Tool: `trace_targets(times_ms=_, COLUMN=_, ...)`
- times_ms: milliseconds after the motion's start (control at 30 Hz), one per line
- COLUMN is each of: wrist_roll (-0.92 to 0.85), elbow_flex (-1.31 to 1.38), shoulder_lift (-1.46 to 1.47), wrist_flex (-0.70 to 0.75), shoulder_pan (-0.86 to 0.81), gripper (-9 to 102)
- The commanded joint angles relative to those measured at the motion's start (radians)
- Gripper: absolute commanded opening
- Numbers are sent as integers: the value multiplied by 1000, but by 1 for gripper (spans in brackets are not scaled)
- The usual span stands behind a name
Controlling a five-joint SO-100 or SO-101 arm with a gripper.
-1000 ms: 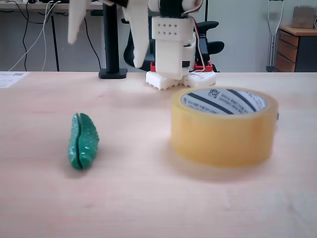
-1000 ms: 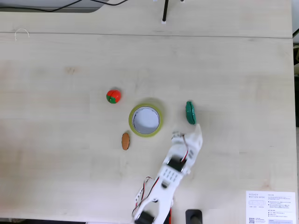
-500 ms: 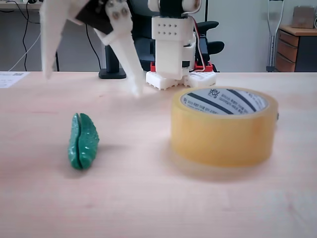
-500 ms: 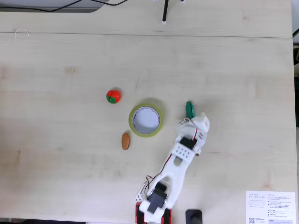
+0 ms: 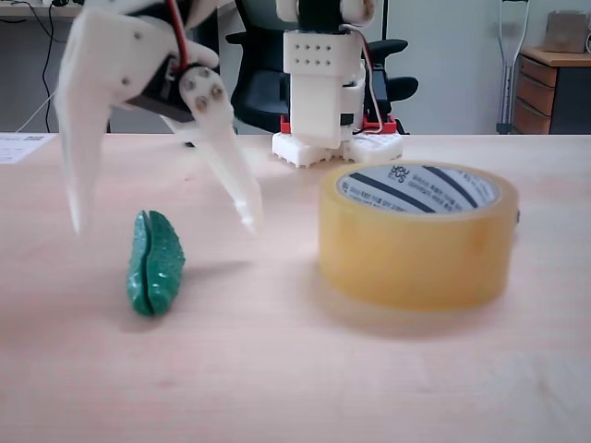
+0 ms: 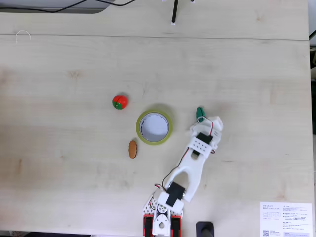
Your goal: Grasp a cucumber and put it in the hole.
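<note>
Table (image 5: 388,388): pale wood-grain top, seen low from the front in one fixed view and from above in another (image 6: 59,163).
Arm (image 6: 190,165): white printed links with red base parts, reaching from the bottom edge of the top-down fixed view up and to the right; its base (image 5: 325,92) stands at the back of the table in the low fixed view.
Tape roll (image 5: 416,235): wide yellowish translucent packing tape, lying flat, near the table's middle (image 6: 154,128).
Hole (image 6: 154,127): round opening of the roll facing up, ringed by a white core with black stripes and print (image 5: 420,187).
Gripper (image 5: 162,224): jaws spread wide apart, holding nothing, tips pointing down just above the table on either side of the cucumber; seen from above (image 6: 205,121) it covers only the near part of it.
Cucumber (image 5: 154,262): teal-green, bumpy, with a lengthwise seam, lying on the table well left of the roll in the low view; from above its far half (image 6: 200,113) shows, right of the roll.
Tomato toy (image 6: 120,101): red with green, up and left of the roll.
Brown oval toy (image 6: 132,149): just below and left of the roll.
Printed sheet (image 6: 285,218): bottom right corner.
</note>
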State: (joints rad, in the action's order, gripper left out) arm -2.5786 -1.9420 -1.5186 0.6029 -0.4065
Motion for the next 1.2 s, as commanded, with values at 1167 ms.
trace_targets(times_ms=1167, wrist_roll=279, elbow_flex=281, shoulder_lift=264, wrist_flex=307, shoulder_pan=17, gripper=23)
